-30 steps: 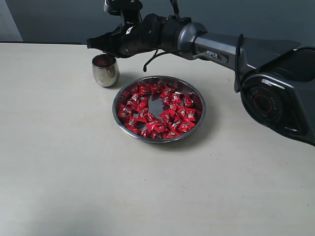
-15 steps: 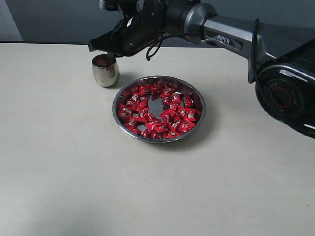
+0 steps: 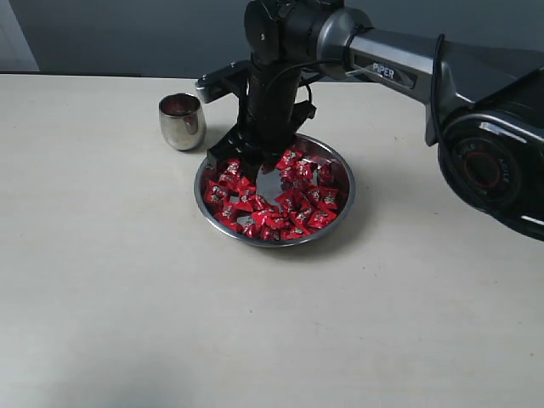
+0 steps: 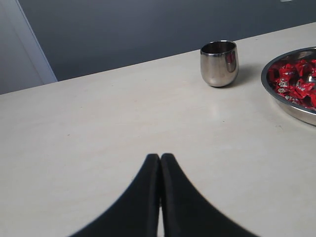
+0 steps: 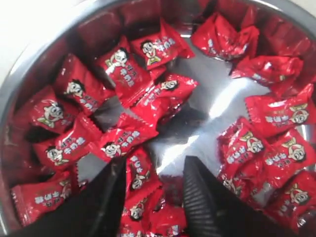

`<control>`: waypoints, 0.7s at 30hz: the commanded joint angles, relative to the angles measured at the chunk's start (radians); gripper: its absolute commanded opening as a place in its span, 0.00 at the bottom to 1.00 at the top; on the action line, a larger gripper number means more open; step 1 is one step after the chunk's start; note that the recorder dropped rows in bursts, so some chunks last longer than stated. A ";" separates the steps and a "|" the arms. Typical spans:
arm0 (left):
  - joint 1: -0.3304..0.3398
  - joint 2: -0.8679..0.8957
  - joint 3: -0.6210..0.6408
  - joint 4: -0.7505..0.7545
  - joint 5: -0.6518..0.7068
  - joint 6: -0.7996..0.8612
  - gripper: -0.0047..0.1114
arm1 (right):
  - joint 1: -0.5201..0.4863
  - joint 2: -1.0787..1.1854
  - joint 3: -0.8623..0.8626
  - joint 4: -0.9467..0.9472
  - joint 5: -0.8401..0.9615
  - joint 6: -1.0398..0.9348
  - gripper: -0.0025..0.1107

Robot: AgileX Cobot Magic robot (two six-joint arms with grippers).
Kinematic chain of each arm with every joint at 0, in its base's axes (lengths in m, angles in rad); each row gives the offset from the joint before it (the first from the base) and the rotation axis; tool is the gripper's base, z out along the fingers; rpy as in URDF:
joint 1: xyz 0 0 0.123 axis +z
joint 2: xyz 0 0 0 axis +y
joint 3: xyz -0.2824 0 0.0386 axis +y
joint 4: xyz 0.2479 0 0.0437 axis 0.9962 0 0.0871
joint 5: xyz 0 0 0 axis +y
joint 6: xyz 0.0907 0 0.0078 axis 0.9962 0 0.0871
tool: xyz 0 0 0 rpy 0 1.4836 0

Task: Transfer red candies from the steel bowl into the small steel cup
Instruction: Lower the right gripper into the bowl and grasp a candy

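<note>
The steel bowl (image 3: 277, 244) holds many red candies (image 3: 293, 204) around a bare middle. The small steel cup (image 3: 182, 121) stands upright to its left, with a reddish reflection inside. My right gripper (image 3: 255, 163) points down into the bowl's left part. In the right wrist view it (image 5: 155, 160) is open, its fingers either side of a red candy (image 5: 140, 177) lying among others on the bowl's floor (image 5: 222, 98). My left gripper (image 4: 160, 157) is shut and empty, over bare table, well away from the cup (image 4: 219, 63) and bowl (image 4: 291, 109).
The cream table (image 3: 127, 297) spreads wide in front of and left of the bowl. The right arm's dark elbow joint sits at the right edge. A grey wall (image 3: 102, 34) runs behind the table's far edge.
My right gripper has swung from above the cup, rightward and down into the bowl, turning to point downward with its jaws now apart. The cup, bowl and left gripper have not moved.
</note>
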 commanded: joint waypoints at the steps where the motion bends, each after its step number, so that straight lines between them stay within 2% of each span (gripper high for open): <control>1: 0.000 -0.004 -0.001 0.002 -0.007 -0.005 0.04 | 0.002 0.044 0.001 0.031 -0.012 -0.020 0.36; 7: 0.000 -0.004 -0.001 0.002 -0.007 -0.005 0.04 | 0.002 0.061 0.001 0.073 -0.026 -0.022 0.36; 12: 0.000 -0.004 -0.001 0.002 -0.007 -0.005 0.04 | 0.002 0.069 0.001 0.073 -0.001 -0.023 0.23; 18: 0.000 -0.004 -0.001 0.002 -0.007 -0.005 0.04 | 0.002 0.071 0.001 0.073 -0.003 -0.023 0.22; 19: 0.000 -0.004 -0.001 0.002 -0.007 -0.005 0.04 | 0.002 0.071 0.001 0.071 -0.003 -0.023 0.19; 21: 0.000 -0.004 -0.001 0.002 -0.007 -0.005 0.04 | 0.002 0.068 0.001 0.069 -0.003 -0.023 0.06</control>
